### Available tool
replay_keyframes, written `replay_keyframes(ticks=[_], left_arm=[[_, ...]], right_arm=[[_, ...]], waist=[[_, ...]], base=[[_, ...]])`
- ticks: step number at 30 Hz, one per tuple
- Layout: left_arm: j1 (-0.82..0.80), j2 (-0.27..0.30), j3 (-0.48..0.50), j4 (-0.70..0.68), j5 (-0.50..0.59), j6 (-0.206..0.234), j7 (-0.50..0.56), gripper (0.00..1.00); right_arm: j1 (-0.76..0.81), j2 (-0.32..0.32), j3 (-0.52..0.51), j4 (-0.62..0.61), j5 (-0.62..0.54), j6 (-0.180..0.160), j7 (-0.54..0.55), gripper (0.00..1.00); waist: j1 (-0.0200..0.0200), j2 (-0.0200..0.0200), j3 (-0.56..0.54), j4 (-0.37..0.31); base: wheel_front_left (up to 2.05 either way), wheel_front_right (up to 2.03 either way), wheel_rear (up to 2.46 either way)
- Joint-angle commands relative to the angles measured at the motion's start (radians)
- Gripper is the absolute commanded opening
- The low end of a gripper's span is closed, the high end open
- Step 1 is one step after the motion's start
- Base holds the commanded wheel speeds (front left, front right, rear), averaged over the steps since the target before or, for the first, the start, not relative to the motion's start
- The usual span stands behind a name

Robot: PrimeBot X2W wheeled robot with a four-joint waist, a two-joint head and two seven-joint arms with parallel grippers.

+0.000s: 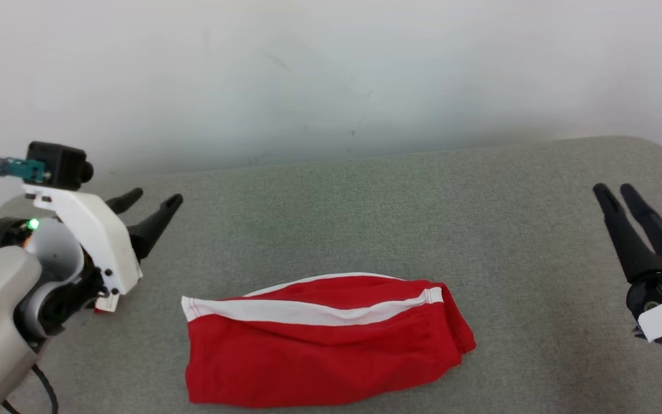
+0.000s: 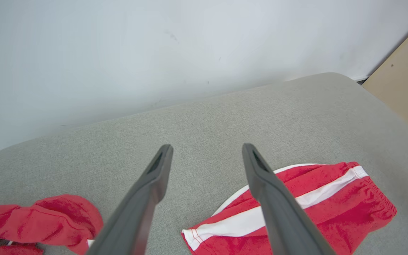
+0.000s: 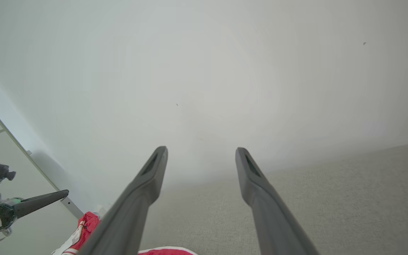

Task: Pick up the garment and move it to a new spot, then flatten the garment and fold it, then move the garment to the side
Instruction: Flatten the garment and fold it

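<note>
The garment (image 1: 325, 339) is a pair of red shorts with a white stripe, lying folded and flat on the grey padded surface (image 1: 423, 218) near its front edge. My left gripper (image 1: 156, 196) hovers to the garment's upper left, open and empty. In the left wrist view the left gripper (image 2: 207, 152) has its fingers spread wide, with the garment (image 2: 331, 209) low to their right. My right gripper (image 1: 614, 188) stands far to the right, clear of the cloth. In its own wrist view the right gripper (image 3: 201, 154) is open with nothing between its fingers.
A second crumpled red cloth (image 2: 48, 219) lies at the surface's left end, near my left arm. A white wall runs behind the surface. A beige panel (image 2: 406, 78) stands past the right end. Bare grey fabric stretches behind and to the right of the garment.
</note>
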Motion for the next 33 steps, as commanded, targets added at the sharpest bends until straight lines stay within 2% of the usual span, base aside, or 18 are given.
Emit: replay_keyframes(ticks=[1,5,7,8,11,15,19,25,30,33], left_arm=[[0.044,0.016,0.024,-0.022,0.028,0.028,-0.089,1.00],[0.126,0.032,0.059,-0.073,0.060,0.096,-0.263,1.00],[0.183,0.027,0.093,-0.100,0.037,0.124,-0.356,1.00],[0.183,0.027,0.093,-0.100,0.037,0.124,-0.356,1.00],[0.267,0.034,0.122,-0.136,0.048,0.162,-0.460,1.00],[0.382,0.002,0.175,-0.183,0.094,0.203,-0.500,1.00],[0.520,-0.095,0.333,-0.243,0.207,0.234,-0.500,1.00],[0.717,-0.239,0.509,-0.301,0.489,0.250,-0.501,1.00],[0.837,-0.374,0.622,-0.337,0.663,0.199,-0.501,1.00],[0.890,-0.468,0.694,-0.351,0.729,0.149,-0.501,1.00]], right_arm=[[0.008,-0.001,-0.021,0.013,-0.042,-0.002,-0.058,1.00],[0.041,0.013,-0.057,0.033,-0.131,-0.002,-0.153,1.00],[0.064,0.029,-0.068,0.038,-0.168,-0.002,-0.186,1.00],[0.064,0.029,-0.068,0.038,-0.168,-0.002,-0.186,1.00],[0.102,0.052,-0.091,0.046,-0.224,-0.002,-0.228,1.00],[0.164,0.092,-0.097,0.064,-0.303,-0.002,-0.253,1.00],[0.227,0.146,-0.112,0.088,-0.367,-0.002,-0.272,1.00],[0.304,0.217,-0.159,0.102,-0.465,-0.002,-0.292,1.00],[0.376,0.291,-0.192,0.083,-0.590,-0.002,-0.297,1.00],[0.397,0.335,-0.208,0.065,-0.675,-0.002,-0.297,1.00]], waist=[[0.0001,-0.0001,-0.009,0.006],[0.0001,-0.0001,-0.019,0.014],[0.0001,-0.0001,-0.023,0.018],[0.0001,-0.0001,-0.023,0.018],[0.0001,-0.0001,-0.025,0.024],[0.0001,-0.0001,-0.028,0.036],[0.0001,-0.0001,-0.027,0.052],[0.0001,-0.0001,-0.030,0.078],[0.0001,-0.0001,-0.031,0.100],[0.0001,-0.0001,-0.033,0.110]], base=[[0.00,0.00,0.00],[0.00,0.00,0.00],[0.00,0.00,0.00],[0.00,0.00,0.00],[0.00,0.00,0.00],[0.00,0.00,0.00],[0.00,0.00,0.00],[0.00,0.00,0.00],[0.00,0.00,0.00],[0.00,0.00,0.00]])
